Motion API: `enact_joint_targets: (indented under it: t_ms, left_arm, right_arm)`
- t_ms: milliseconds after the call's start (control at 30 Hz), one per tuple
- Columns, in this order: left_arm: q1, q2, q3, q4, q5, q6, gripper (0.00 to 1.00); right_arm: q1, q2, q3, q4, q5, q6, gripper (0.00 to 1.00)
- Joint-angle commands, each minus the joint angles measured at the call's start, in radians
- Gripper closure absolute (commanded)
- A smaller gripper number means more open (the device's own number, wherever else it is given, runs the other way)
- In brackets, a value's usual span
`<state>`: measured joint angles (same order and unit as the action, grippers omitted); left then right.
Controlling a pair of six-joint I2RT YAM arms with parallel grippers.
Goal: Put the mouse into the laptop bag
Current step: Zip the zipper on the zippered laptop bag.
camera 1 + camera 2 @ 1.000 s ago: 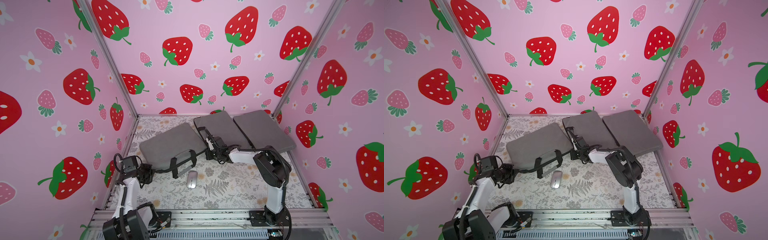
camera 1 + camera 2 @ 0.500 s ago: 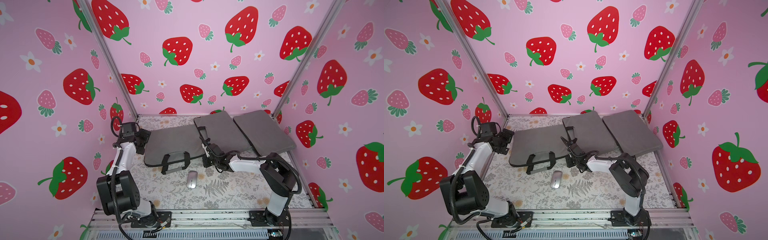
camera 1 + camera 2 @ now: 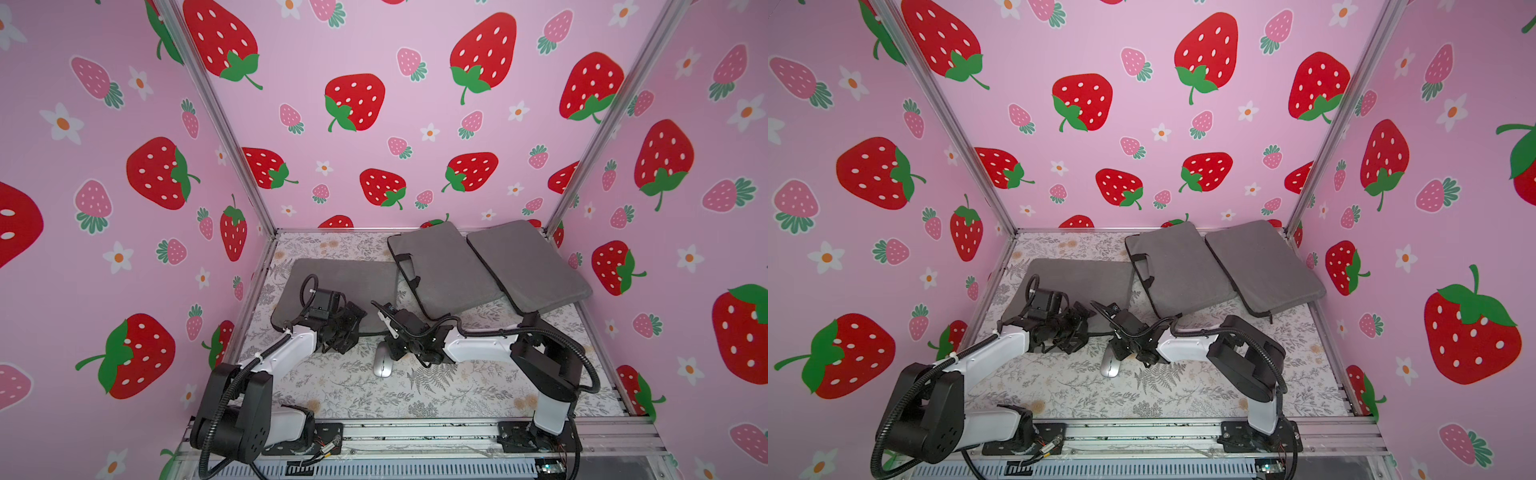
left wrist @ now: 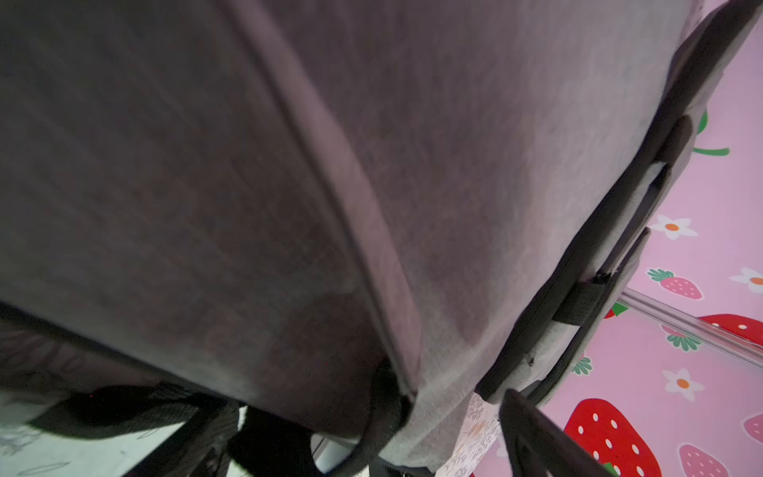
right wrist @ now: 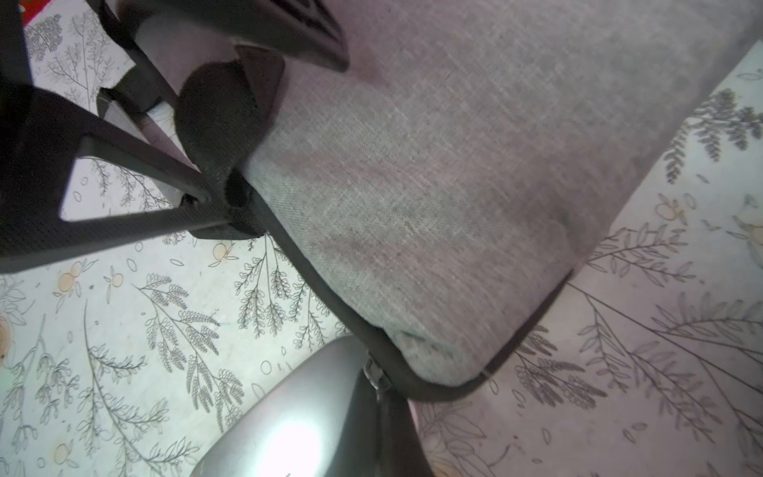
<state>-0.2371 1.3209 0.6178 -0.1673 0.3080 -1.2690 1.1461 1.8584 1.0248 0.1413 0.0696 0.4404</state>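
The silver mouse (image 3: pixel 381 368) (image 3: pixel 1109 368) lies on the floral table cover (image 3: pixel 457 386), outside the laptop bag (image 3: pixel 345 278) (image 3: pixel 1084 278) and just off the bag's 6 o'clock edge. In both top views its far end is hidden beneath the right gripper (image 3: pixel 394 347) (image 3: pixel 1121 349), so the mouse sits immediately at that gripper's 6 o'clock.

The right jaws are clenched. In the right wrist view, a dark trussed finger (image 5: pixel 124 231) ends at the black trim of the bag (image 5: pixel 454 186). Whether any trim is pinched there cannot be told. The mouse (image 5: pixel 289 425) lies just beside the bag's rounded corner and its small metal zipper pull.

The left gripper (image 3: pixel 347 332) (image 3: pixel 1073 332) hangs over the bag's near edge with its jaws spread wide and holds nothing. The mouse is near it, at about its 4 o'clock. In the left wrist view, grey bag fabric (image 4: pixel 371 165) fills the space ahead of one dark finger (image 4: pixel 536 437).

A second grey bag (image 3: pixel 440 270) and a third grey bag (image 3: pixel 528 266) lie at 1 to 2 o'clock from the mouse, well apart from it.
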Motion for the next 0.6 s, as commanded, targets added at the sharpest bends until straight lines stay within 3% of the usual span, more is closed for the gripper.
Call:
enact_joint_targets:
  t_ms: [0, 267, 500, 567]
  left_arm:
    - [-0.025, -0.025, -0.031, 0.122, 0.013, -0.08, 0.01]
    - [-0.063, -0.219, -0.166, 0.15, -0.04, -0.155, 0.01]
    - [-0.072, -0.216, -0.262, 0.285, -0.019, -0.196, 0.0]
    - [-0.074, -0.202, -0.261, 0.284, -0.027, -0.187, 0.08]
  right_arm:
    - [0.007, 0.023, 0.028, 0.06, 0.002, -0.025, 1.0]
    - [0.012, 0.053, 0.044, 0.093, -0.034, -0.019, 1.0]
    - [0.073, 0.062, 0.055, 0.139, -0.059, -0.032, 1.0]
    - [0.092, 0.068, 0.063, 0.138, -0.05, -0.04, 1.0]
